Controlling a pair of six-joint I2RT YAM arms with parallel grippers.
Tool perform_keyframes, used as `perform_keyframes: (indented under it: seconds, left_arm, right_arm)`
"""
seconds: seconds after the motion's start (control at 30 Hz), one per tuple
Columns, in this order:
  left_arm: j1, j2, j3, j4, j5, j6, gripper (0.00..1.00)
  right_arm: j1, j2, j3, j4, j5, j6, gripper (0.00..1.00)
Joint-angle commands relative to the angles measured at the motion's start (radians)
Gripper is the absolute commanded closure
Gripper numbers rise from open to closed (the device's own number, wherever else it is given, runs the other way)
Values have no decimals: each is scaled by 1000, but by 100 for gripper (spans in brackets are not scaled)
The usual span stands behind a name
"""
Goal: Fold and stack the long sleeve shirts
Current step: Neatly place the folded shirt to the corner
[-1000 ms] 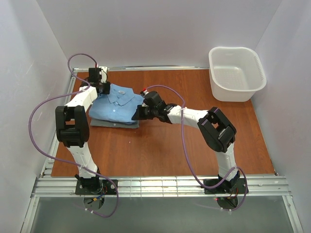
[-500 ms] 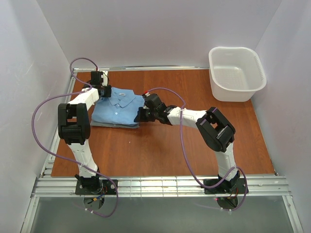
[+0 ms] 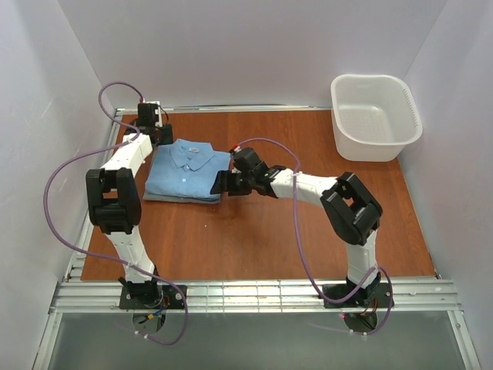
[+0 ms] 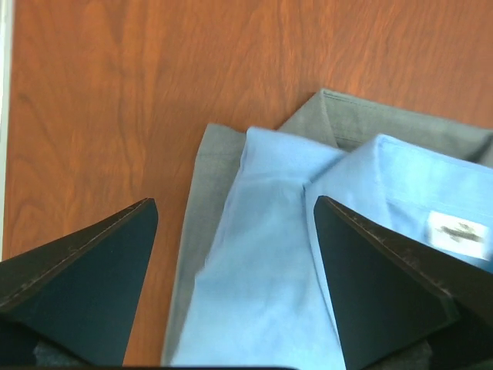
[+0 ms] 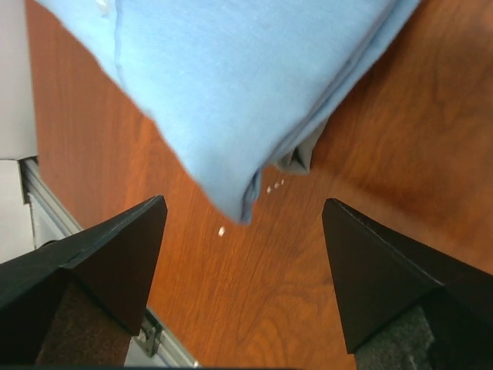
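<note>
At the far left of the table (image 3: 262, 239), the sky-blue shirt (image 3: 185, 171) lies folded into a neat rectangle, collar up and pointing toward the back wall. It sits squarely on top of the grey-green shirt (image 3: 179, 198), which shows only as a thin border along the near, left and far edges of the pile. We judge the task to be all but done: both shirts look folded and one rests on the other, so the stack is made. As far as we can see, what remains is for the arms to draw clear, with perhaps a small tidy-up where the grey cloth peeks out unevenly at the corners. The left end effector (image 3: 158, 132) hovers at the far-left corner of the pile by the collar. Its jaws are spread wide and its wrist view shows nothing pinched between them. The right end effector (image 3: 223, 183) sits just beside the near-right corner of the stack, likewise gaping and empty, with the blue corner hanging free in front of it. Well apart, in the far right corner, stands the white basket (image 3: 370, 146), with nothing visible inside. By our count there are two shirts, two end effectors and one basket.
</note>
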Motion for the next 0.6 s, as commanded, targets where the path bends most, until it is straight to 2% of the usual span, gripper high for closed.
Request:
perform_keyframes:
  seconds: [0.0,0.03,0.17,0.2,0.33,0.4,0.47,0.57]
  left_arm:
    - [7,-168,21,-100,-41,-139,22]
    - [5,-224,-26,-104,-24,-190,22]
    - [7,-320,-158,-63,36,-271,26]
    - [7,-327,-178,-57,40,-284,27]
    - [62,-312,-199,-43,128,-320,25]
    - [77,-291,-192,-35,235,-330,25]
    - [93,-280,-197,4,299,-343,26]
    - [103,-254,-209,72,401,-365,30]
  right_arm:
    - [-29,-156,-33,-15,26,-29,22]
    - [-35,-177,-42,-13,25,-49,22]
    - [-66,-230,-33,4,-49,-98,37]
    - [-70,-228,-24,14,-91,-100,39]
    - [-86,-222,-19,78,-136,-92,46]
    - [-101,-199,-15,132,-174,-80,56]
    - [-116,-147,28,183,-233,-65,62]
    - [-120,-46,149,185,-283,-66,65]
